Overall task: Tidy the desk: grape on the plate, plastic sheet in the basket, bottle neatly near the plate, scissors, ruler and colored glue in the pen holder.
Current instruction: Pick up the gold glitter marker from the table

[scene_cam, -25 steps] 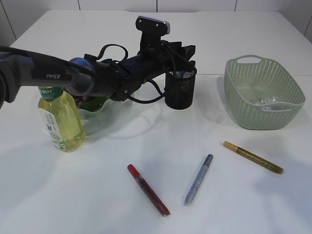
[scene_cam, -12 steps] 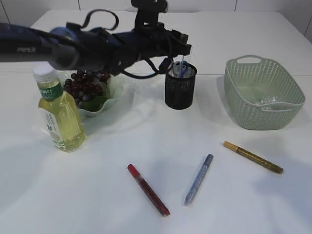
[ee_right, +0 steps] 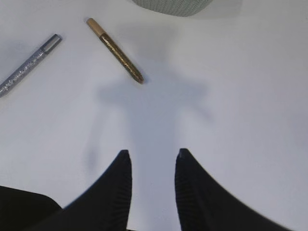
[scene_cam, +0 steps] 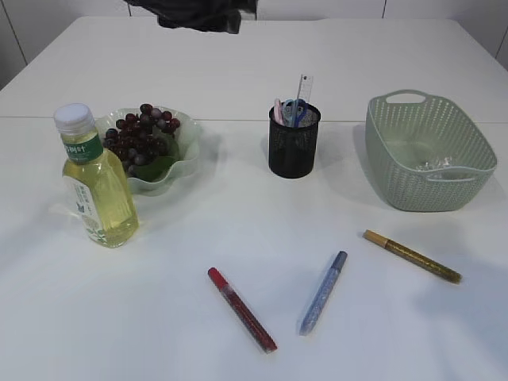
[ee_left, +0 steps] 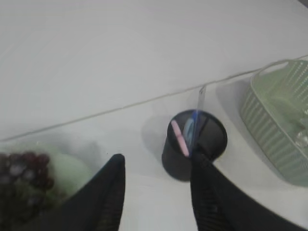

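The black mesh pen holder (scene_cam: 294, 143) holds the scissors (scene_cam: 292, 111) and a clear ruler (scene_cam: 304, 87); it also shows in the left wrist view (ee_left: 192, 144). Grapes (scene_cam: 139, 135) lie on the green plate (scene_cam: 186, 155). The bottle (scene_cam: 95, 182) stands upright beside the plate. Three glue pens lie on the table: red (scene_cam: 242, 309), silver (scene_cam: 323, 292), gold (scene_cam: 411, 255). The basket (scene_cam: 429, 151) holds a clear plastic sheet (scene_cam: 432, 164). My left gripper (ee_left: 156, 161) is open and empty, high above the holder. My right gripper (ee_right: 153, 156) is open and empty, near the gold pen (ee_right: 114, 49).
The left arm (scene_cam: 198, 12) shows only at the top edge of the exterior view. The silver pen (ee_right: 29, 65) lies left of the gold pen in the right wrist view. The basket's edge (ee_right: 168, 6) shows at the top there.
The left arm has lifted up and back from the pen holder, almost out of the exterior view. The ruler now stands in the holder with the scissors.
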Available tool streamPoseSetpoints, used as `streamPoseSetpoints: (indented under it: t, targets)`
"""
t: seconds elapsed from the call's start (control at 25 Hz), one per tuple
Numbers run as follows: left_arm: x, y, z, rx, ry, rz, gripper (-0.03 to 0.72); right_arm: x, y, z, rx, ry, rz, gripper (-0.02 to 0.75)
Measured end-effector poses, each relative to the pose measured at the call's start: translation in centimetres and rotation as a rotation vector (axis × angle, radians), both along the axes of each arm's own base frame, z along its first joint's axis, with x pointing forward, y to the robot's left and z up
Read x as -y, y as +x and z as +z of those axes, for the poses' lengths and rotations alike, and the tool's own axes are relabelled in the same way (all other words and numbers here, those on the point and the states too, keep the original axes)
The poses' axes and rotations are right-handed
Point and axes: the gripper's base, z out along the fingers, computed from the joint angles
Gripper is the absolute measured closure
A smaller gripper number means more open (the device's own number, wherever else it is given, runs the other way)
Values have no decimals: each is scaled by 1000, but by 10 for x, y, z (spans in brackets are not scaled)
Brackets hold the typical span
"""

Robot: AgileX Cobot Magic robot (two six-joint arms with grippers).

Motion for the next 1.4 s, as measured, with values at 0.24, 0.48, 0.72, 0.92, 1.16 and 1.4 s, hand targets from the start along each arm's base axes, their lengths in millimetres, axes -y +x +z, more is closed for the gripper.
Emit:
streamPoseSetpoints:
  t: [0.24,0.48,0.72,0.92,1.16,1.4]
  targets:
    - [-37,-57,52,-207,76,59,357,-3,-1,0,-8,34,6,478]
    - [-65,-109,84,-374,129,68,357,-5,-1,-1,-13,53,12,478]
    - [-71,-132,105,-383,38,24,357,-9,13,-11,-77,45,25,478]
    - [-78,-152,121,-353,-4,-18,357,-19,36,-32,-195,39,102,478]
    - [-92,-180,102,-426,4,-35,357,-28,62,-61,-331,-12,268,478]
    - [-103,-200,84,-474,27,-38,357,-36,91,-68,-358,-55,430,478]
